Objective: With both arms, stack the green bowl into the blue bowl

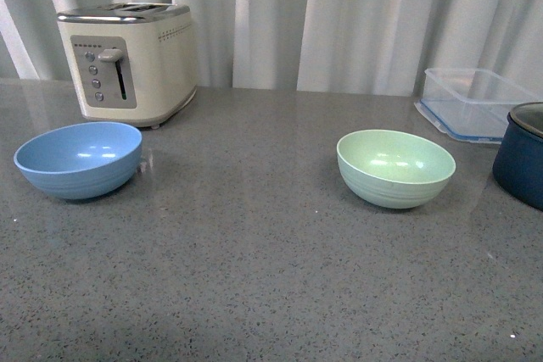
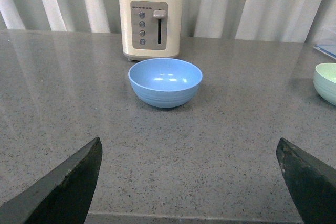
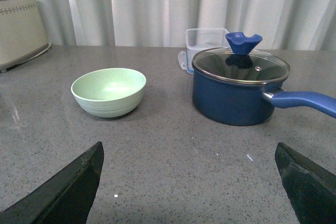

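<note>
Closest to the lens in the left wrist view, dark angular fingers [image 2: 68,187] of the left gripper [image 2: 188,141], spread wide apart above the grey speckled counter [image 1: 254,286], clasping nothing. Likewise in the right wrist view: right gripper [image 3: 188,145] gaping, one finger at each lower corner of the picture, only bare stone between them. Ahead of the left gripper and well apart from it, the blue bowl [image 1: 78,158], upright and empty, faint ridges around its lower outside, toward the counter's left side. Just behind it, near but not touching, a cream two-slot toaster [image 1: 127,61] at the back edge, lever at the top of its slot, four round buttons beside the lever. Ahead of the right gripper, also well apart from it, the green bowl [image 1: 395,167], upright and empty, right of the counter's middle, about level with the blue one and far from it. Next to the green bowl toward the right edge, near yet clear of it, a dark navy saucepan [image 3: 236,95] under a glass lid [image 3: 241,69] with a blue knob [image 3: 243,43], blue handle [image 3: 304,100] pointing away from the bowl. Behind the saucepan, at the back right of the counter, a clear plastic container [image 1: 475,101] with a bluish rim. Along the whole back, a pale pleated curtain [image 1: 339,14].
</note>
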